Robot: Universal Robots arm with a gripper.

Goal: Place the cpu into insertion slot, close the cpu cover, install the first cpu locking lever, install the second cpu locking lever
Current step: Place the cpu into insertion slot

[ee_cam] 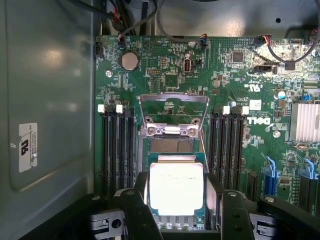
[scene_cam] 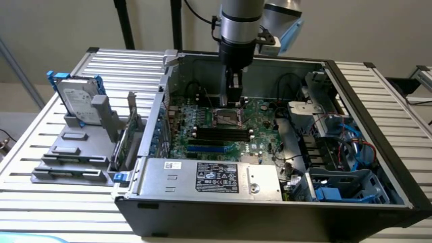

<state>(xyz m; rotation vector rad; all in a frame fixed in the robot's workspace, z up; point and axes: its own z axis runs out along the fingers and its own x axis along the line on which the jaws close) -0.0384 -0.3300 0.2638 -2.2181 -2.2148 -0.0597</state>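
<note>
You are looking at a slatted metal table (scene_cam: 40, 197) that is carrying an open PC case (scene_cam: 270, 217); just beside it, toward the exterior view's left, a grey rack (scene_cam: 74, 157) is sitting on the slats, holding a hard drive (scene_cam: 76, 98) on edge

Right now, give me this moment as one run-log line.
gripper: shut on cpu | cpu: held over insertion slot, not seated | cpu cover: open, tilted up

A silver metal power supply box (scene_cam: 212, 177) lies inside the black computer case (scene_cam: 270, 223). Beside it on the slatted metal table (scene_cam: 40, 202), a grey hard drive (scene_cam: 76, 98) stands in a plastic holder (scene_cam: 101, 119).
</note>
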